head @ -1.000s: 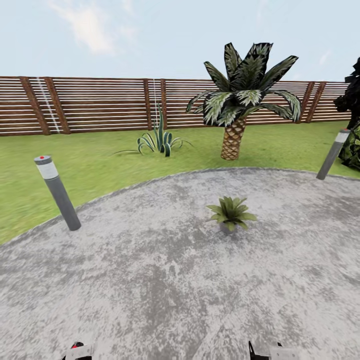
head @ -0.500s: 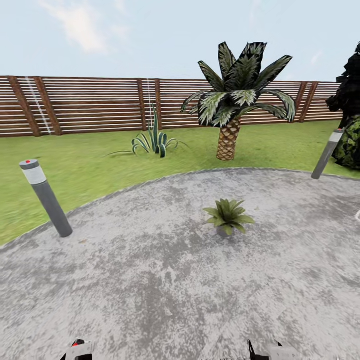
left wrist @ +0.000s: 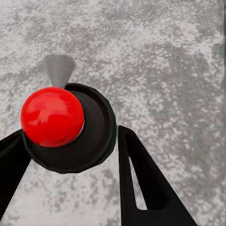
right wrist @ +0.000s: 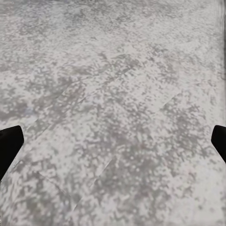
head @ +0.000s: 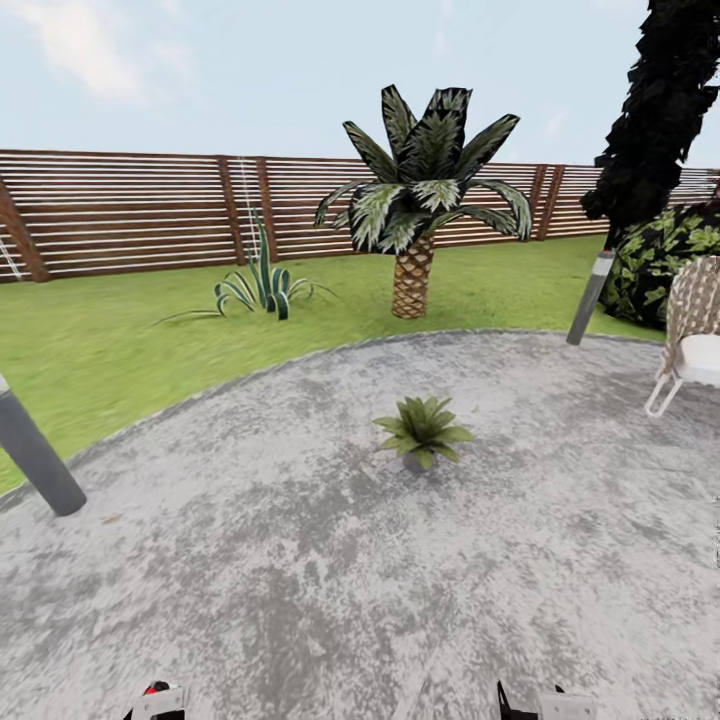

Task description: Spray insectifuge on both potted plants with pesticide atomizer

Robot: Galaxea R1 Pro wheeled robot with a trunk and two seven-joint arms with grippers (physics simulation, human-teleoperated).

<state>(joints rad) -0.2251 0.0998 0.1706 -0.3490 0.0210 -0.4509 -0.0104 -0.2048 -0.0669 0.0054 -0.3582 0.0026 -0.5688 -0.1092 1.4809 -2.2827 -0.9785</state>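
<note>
One potted plant (head: 422, 432), a low rosette of green leaves in a small grey pot, stands alone near the middle of the round grey stone patio (head: 300, 560), a few steps ahead of me. The second potted plant is out of view. In the left wrist view my left gripper (left wrist: 70, 134) is closed on the pesticide atomizer, its black fingers (left wrist: 141, 179) over the paving with a red ball on a black disc between them. My right gripper (right wrist: 113, 141) is open, wide over bare stone.
Green lawn (head: 120, 350) rings the patio, backed by a brown slatted fence (head: 130, 210). A palm (head: 415, 210) and a spiky agave (head: 258, 288) grow on the grass. Grey bollards stand left (head: 35, 455) and right (head: 590, 298). A wicker chair (head: 690, 330) and dark tree (head: 655, 110) are at right.
The whole head view has slid left, so the camera has turned right. The chair and the dark tree have come into view at right; the left bollard is nearly off the edge.
</note>
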